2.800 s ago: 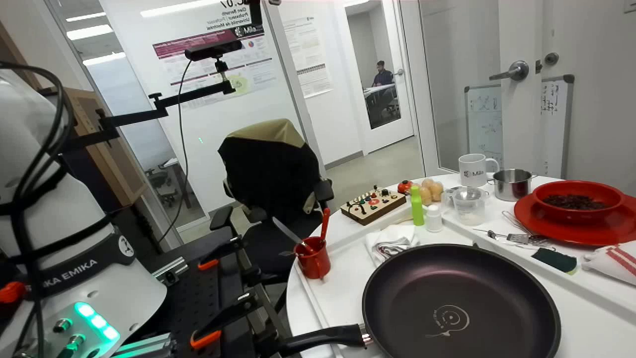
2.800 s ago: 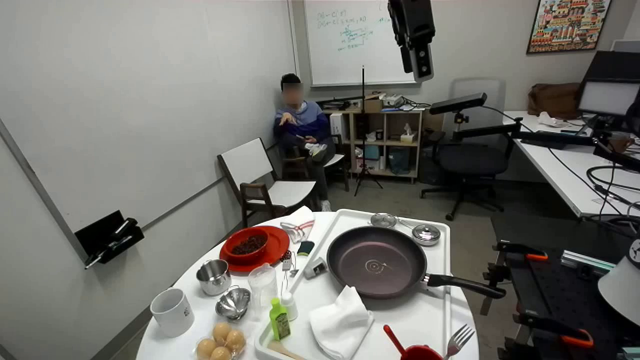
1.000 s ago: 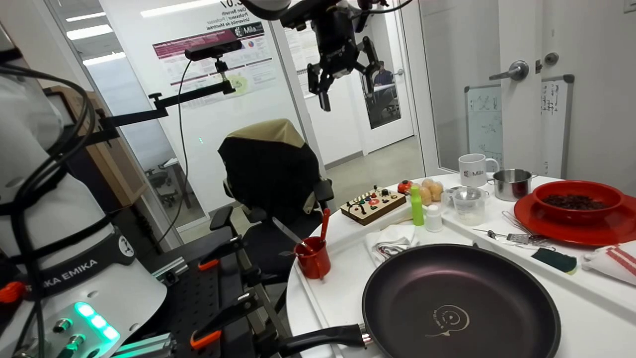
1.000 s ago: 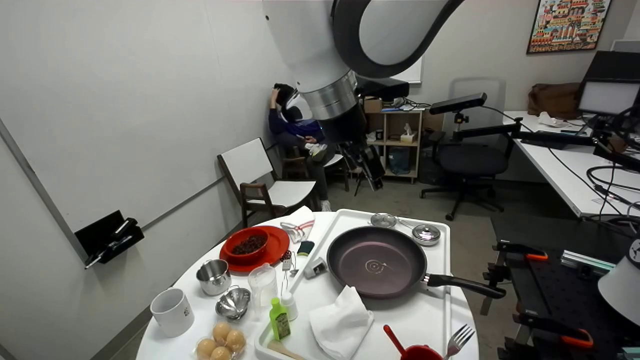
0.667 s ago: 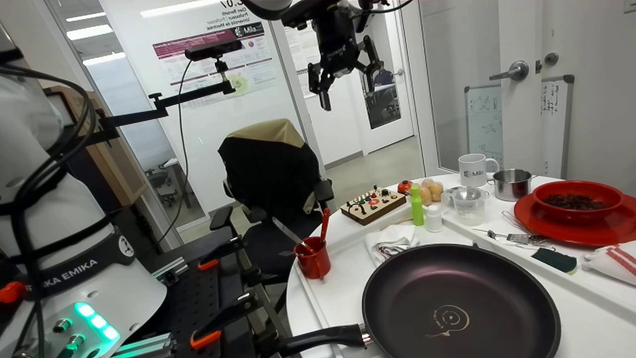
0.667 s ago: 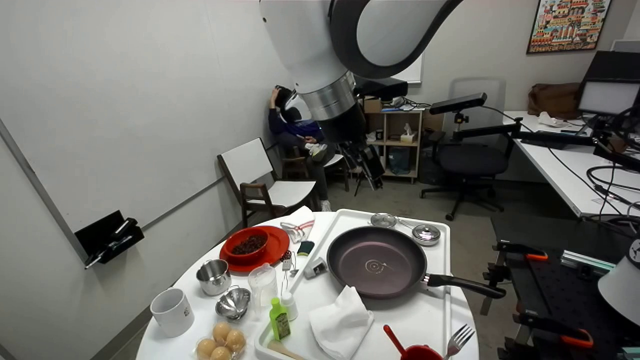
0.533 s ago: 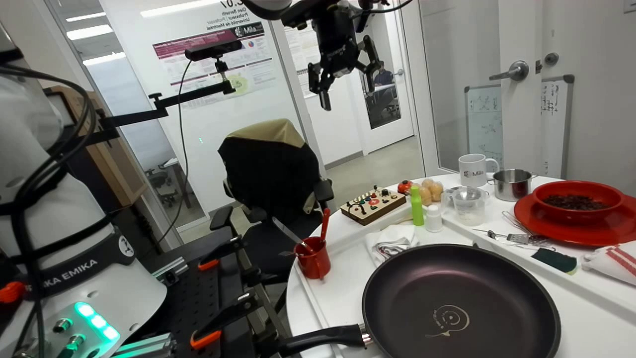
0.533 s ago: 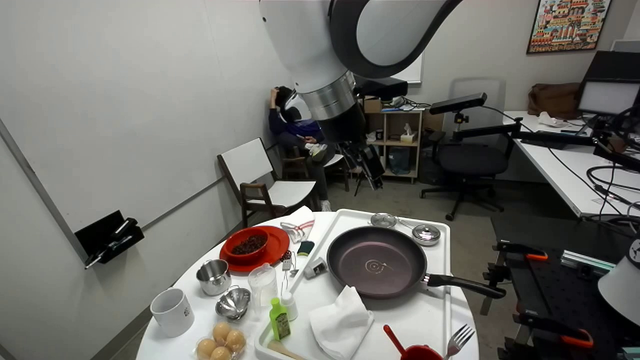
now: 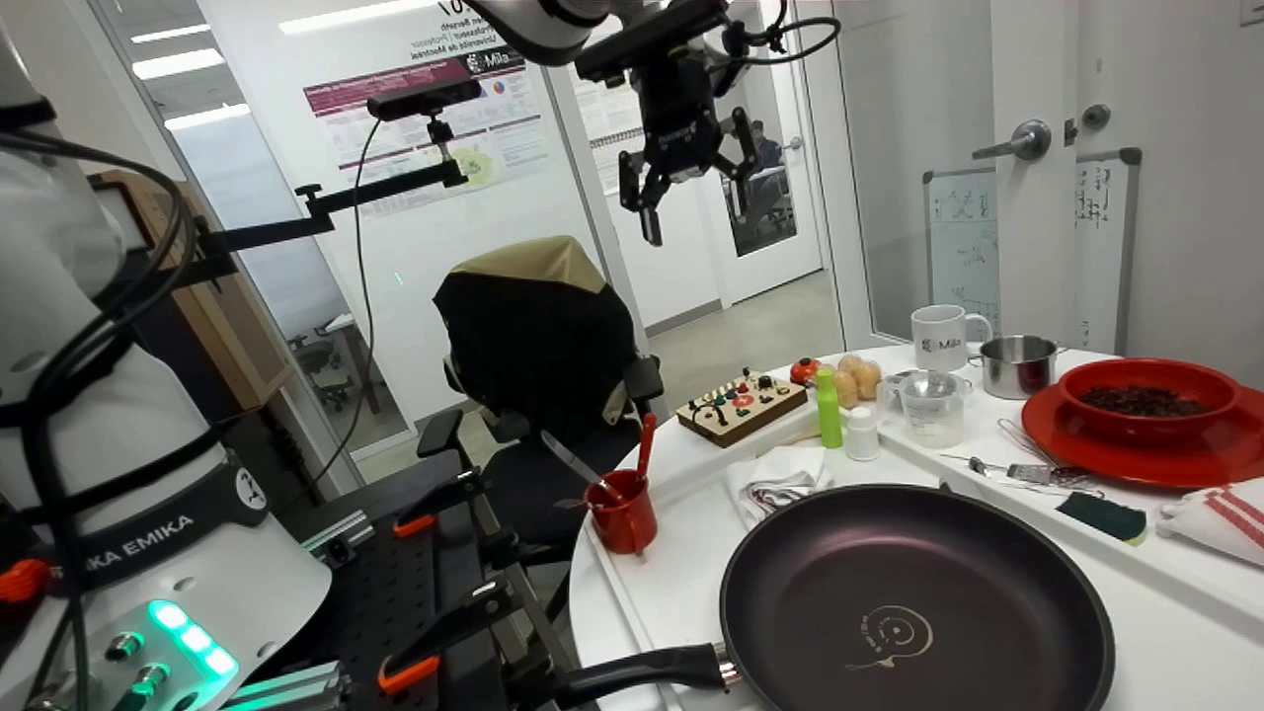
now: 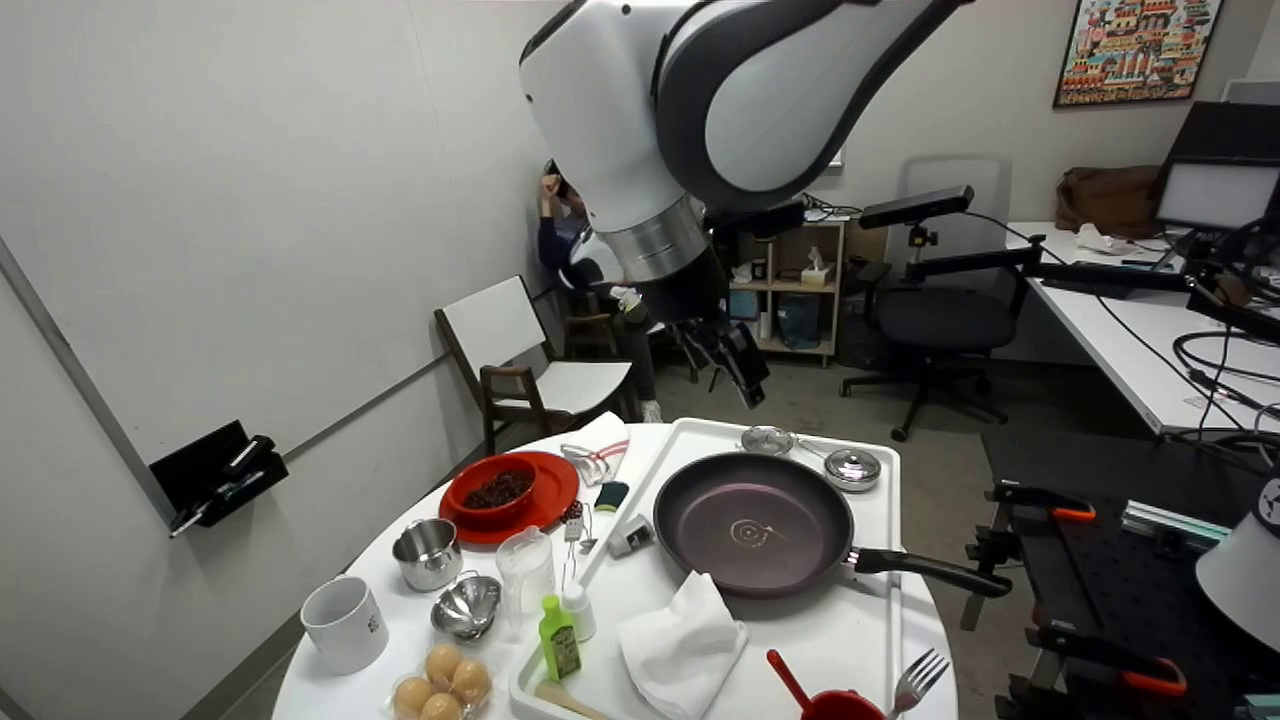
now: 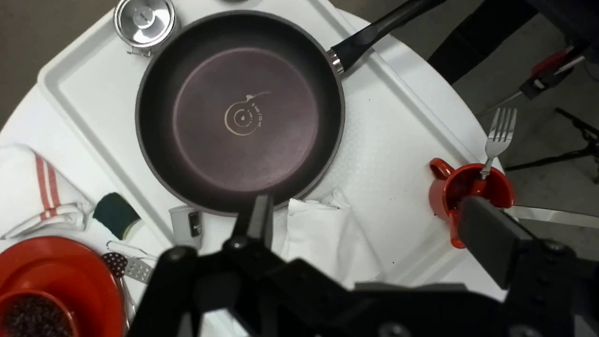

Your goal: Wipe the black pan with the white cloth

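Two fingers point(image 11: 489, 238) stand wide apart on my gripper point(image 9: 696, 227), which hangs in the air, well apart from pan point(image 11: 243, 145) and cloth point(image 10: 680, 645). I have the pan on the white tray point(image 11: 388, 131), its inside facing up, its handle point(image 11: 365, 42) reaching across the tray's rim and out beyond the edge of the table point(image 10: 920, 620). The cloth lies on the tray just beside the pan, folded and creased; one corner comes right up to the pan's side, and I cannot tell whether they touch. Through the wrist view I see the cloth between my fingers, part of it hidden behind the gripper.

Also near the pan I find a round steel container point(image 11: 144, 21) and a grey bottle point(image 11: 181, 224). At a corner of the tray stands the red cup point(image 11: 438, 199) with a fork point(image 11: 500, 135) sticking up. The green bottle point(image 10: 559, 645) and a white shaker point(image 10: 578, 612) stand upright, just beside each other, by the tray's edge.

Off the tray, a red bowl point(image 9: 1150, 430) with dark bits point(image 9: 1141, 400) in it rests on a red plate point(image 9: 1076, 459). A dark green sponge point(image 11: 114, 215) and a striped towel point(image 11: 23, 187) lie near the plate. Farther along the table I see a steel pot point(image 9: 1017, 370), a white mug point(image 9: 933, 341) and eggs point(image 10: 470, 680).
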Available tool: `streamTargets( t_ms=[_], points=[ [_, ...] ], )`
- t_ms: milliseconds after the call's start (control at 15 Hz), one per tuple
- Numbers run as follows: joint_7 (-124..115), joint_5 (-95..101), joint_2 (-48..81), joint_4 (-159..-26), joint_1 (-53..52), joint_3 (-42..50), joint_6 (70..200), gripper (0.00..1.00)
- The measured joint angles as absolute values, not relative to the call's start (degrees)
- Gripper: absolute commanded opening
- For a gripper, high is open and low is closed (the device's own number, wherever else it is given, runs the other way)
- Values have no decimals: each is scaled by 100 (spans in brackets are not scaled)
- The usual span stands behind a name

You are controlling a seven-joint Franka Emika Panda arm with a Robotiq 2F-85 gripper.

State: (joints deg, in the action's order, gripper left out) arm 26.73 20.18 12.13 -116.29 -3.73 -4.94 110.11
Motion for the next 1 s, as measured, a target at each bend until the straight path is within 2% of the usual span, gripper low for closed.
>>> streamTargets(
  t_ms=[400,1000],
  points=[
    [3019,2405,2082,-11416,-373,-494,11903,100],
    [1681,3045,3164,-10775,-769,-368,12484,100]
  ],
)
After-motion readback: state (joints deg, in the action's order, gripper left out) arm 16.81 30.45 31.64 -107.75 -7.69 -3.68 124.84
